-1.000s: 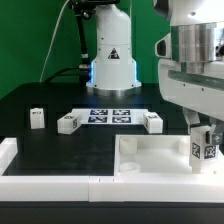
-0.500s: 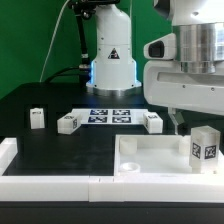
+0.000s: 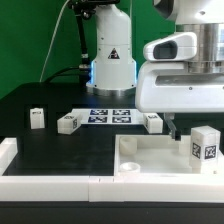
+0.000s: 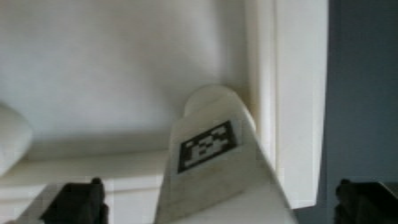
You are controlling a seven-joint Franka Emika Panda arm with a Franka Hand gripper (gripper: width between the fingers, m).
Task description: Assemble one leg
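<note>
Leg (image 3: 205, 146): blocky white plastic, tagged, upright between and below the fingertips.
Gripper (image 4: 217, 201): black fingers apart, empty.
Table (image 3: 60, 150): matte black.

Evenly and brightly lit from above in the exterior view; soft, short shadows under the white parts on the black desk (image 3: 40, 145). Mild glare on the glossy arm housing (image 3: 185, 45), which sits close to the lens and slightly soft. Low resolution throughout. Dimmer and greyer in the wrist view, with the leg (image 4: 217, 150) blurred at close range and its tag smeared.
</note>
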